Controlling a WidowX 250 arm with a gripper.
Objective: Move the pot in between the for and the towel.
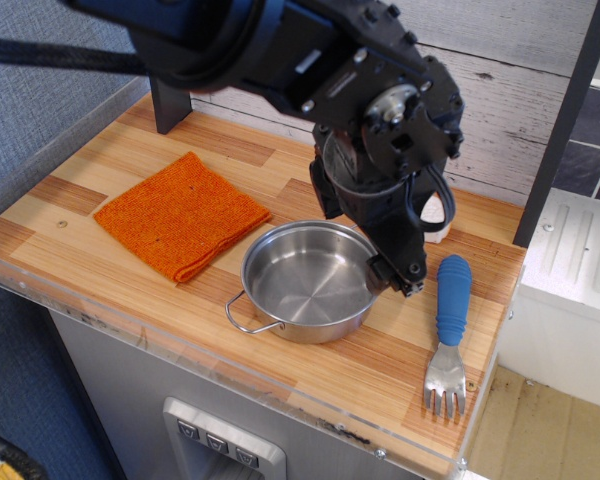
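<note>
Sitting pot (307, 283), claw (400, 275) beside rim

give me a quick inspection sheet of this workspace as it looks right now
surface: wooden countertop, clear plastic strip along its front edge.
job's things: steel pot upright and empty, between the orange towel and the blue-handled fork; pot rim close to the towel's corner, clear gap to the fork.
clutter: white domed object behind the fork, mostly hidden by the arm.
grippers: gripper just above the pot's right rim, holding nothing; open.
cables: black cable looped at the wrist.
surroundings: plank wall behind, blue textured wall on the left, grey panel with buttons below the counter.
</note>
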